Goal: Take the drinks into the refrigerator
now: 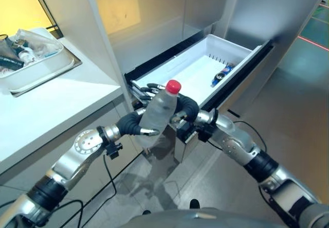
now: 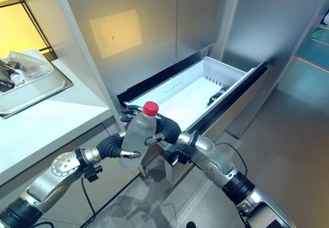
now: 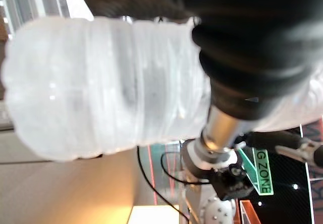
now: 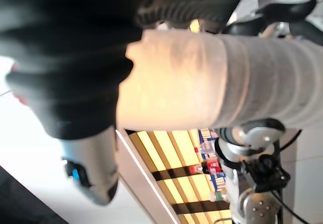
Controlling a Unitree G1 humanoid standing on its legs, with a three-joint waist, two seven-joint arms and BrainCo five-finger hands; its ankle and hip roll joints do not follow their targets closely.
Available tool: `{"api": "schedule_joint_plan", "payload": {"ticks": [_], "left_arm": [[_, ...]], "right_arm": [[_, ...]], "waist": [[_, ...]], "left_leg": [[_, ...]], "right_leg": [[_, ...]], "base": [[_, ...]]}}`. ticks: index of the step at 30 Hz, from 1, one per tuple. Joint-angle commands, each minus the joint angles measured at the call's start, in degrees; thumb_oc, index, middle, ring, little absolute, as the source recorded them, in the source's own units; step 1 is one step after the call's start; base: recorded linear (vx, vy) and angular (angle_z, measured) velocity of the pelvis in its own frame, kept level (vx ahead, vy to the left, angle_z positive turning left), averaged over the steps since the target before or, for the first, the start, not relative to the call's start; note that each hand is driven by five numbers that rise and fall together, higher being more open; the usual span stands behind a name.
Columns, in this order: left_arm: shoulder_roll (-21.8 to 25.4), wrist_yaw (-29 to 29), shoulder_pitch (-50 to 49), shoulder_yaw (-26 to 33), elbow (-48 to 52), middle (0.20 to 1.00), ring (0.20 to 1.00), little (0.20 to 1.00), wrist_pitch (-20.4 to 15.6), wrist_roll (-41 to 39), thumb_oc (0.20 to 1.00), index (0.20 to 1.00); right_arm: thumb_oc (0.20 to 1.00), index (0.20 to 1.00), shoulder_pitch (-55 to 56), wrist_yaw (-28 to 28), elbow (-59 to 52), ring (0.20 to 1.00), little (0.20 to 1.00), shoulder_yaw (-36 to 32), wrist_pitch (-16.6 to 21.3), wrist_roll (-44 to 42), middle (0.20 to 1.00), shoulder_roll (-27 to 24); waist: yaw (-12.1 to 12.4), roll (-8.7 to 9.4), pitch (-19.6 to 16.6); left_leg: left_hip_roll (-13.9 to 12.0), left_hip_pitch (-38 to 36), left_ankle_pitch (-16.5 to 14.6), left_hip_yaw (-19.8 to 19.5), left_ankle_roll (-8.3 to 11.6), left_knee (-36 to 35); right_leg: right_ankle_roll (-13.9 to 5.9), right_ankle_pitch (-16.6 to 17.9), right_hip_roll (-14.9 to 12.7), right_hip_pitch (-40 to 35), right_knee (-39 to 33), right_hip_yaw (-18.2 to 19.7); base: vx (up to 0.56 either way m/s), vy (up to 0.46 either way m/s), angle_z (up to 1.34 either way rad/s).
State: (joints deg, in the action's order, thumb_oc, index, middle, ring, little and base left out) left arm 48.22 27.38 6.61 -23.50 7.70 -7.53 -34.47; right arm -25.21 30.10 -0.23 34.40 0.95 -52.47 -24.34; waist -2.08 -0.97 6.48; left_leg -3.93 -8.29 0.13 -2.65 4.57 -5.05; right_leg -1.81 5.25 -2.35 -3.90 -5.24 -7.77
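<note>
Only the left hand point(image 2: 115, 147) has fingers clamped on the bottle point(image 2: 138, 133), held upright just before the open drawer point(image 1: 205, 66). Releasing now could drop it short onto the floor, or onto the can point(image 1: 222, 74) inside

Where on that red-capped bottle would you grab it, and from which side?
Around the ribbed middle of the clear bottle, coming from the sides. It stands nearly upright, its body is round and wide enough to wrap, while the red cap is too small for a firm hold. Only the left hand curls round the body now, before the open drawer.
</note>
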Motion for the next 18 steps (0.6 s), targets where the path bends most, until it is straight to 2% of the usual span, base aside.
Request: {"api": "schedule_joint_plan", "payload": {"ticks": [1,4,5,6,7,8,18], "left_arm": [[-3.21,-4.2,12.1,6.51,4.23,0.2,0.2,0.2,-6.18,-4.12,0.2,0.2],[-3.22,-4.2,12.36,6.28,4.11,0.2,0.2,0.2,-6.1,-4.39,0.2,0.2],[-3.24,-4.18,12.42,6.22,4.14,0.2,0.2,0.2,-6.07,-4.43,0.2,0.2],[-3.22,-4.21,12.45,6.22,4.21,0.2,0.2,0.2,-6.07,-4.37,0.2,0.2],[-3.36,-4.19,12.49,6.16,4.14,0.2,0.2,0.2,-6.06,-4.29,0.2,0.2],[-3.5,-4.17,12.57,6.09,4.08,0.2,0.2,0.2,-5.99,-4.28,0.2,0.2],[-3.39,-4.35,12.79,6.48,4.13,0.2,0.2,0.2,-5.85,-4.11,0.2,0.2]], "right_arm": [[1.0,1.0,-3.83,2.98,-0.1,1.0,1.0,11.13,-1.67,3.61,1.0,4.5],[1.0,1.0,-4.45,2.89,0.43,1.0,1.0,11.55,-1.42,4.53,1.0,4.53],[0.925,0.925,-4.49,2.89,0.48,0.925,0.925,11.57,-1.37,4.56,0.925,4.55],[0.545,0.545,-4.66,2.94,0.49,0.545,0.545,11.7,-1.44,4.92,0.545,4.45],[0.244,0.244,-4.86,3.09,0.7,0.244,0.244,11.92,-1.52,5.33,0.244,4.55],[0.2,0.2,-5.02,3.12,0.87,0.2,0.2,12.05,-1.59,5.51,0.2,4.61],[0.2,0.2,-5.46,3.0,0.96,0.2,0.2,12.34,-1.64,6.24,0.2,4.73]], "waist": [[-1.27,2.48,0.33],[-1.23,2.48,0.28],[-1.2,2.48,0.26],[-1.18,2.48,0.29],[-1.15,2.48,0.31],[-1.14,2.47,0.33],[-1.08,2.3,0.09]], "left_leg": [[4.09,0.44,-4.55,-1.36,-4.39,2.51],[4.17,0.51,-4.5,-1.38,-4.38,2.52],[4.2,0.53,-4.49,-1.39,-4.39,2.54],[4.22,0.54,-4.46,-1.42,-4.39,2.58],[4.23,0.51,-4.42,-1.41,-4.39,2.52],[4.27,0.53,-4.4,-1.48,-4.41,2.53],[4.4,0.59,-4.24,-1.65,-4.36,2.51]], "right_leg": [[-1.04,-9.41,-0.49,-3.17,4.86,-0.73],[-1.05,-9.33,-0.53,-3.18,4.81,-0.79],[-1.05,-9.31,-0.55,-3.16,4.85,-0.78],[-1.03,-9.31,-0.55,-3.21,4.88,-0.78],[-1.04,-9.27,-0.57,-3.24,4.86,-0.86],[-1.04,-9.23,-0.59,-3.23,4.86,-0.88],[-1.02,-8.89,-0.66,-3.38,4.26,-0.85]], "base": [[-0.02,0.005,0.04],[-0.02,0.007,0.06],[-0.02,0.006,0.06],[-0.02,0.007,0.04],[0.0,0.0,0.0],[0.0,0.0,0.0],[0.0,0.0,0.0]]}}
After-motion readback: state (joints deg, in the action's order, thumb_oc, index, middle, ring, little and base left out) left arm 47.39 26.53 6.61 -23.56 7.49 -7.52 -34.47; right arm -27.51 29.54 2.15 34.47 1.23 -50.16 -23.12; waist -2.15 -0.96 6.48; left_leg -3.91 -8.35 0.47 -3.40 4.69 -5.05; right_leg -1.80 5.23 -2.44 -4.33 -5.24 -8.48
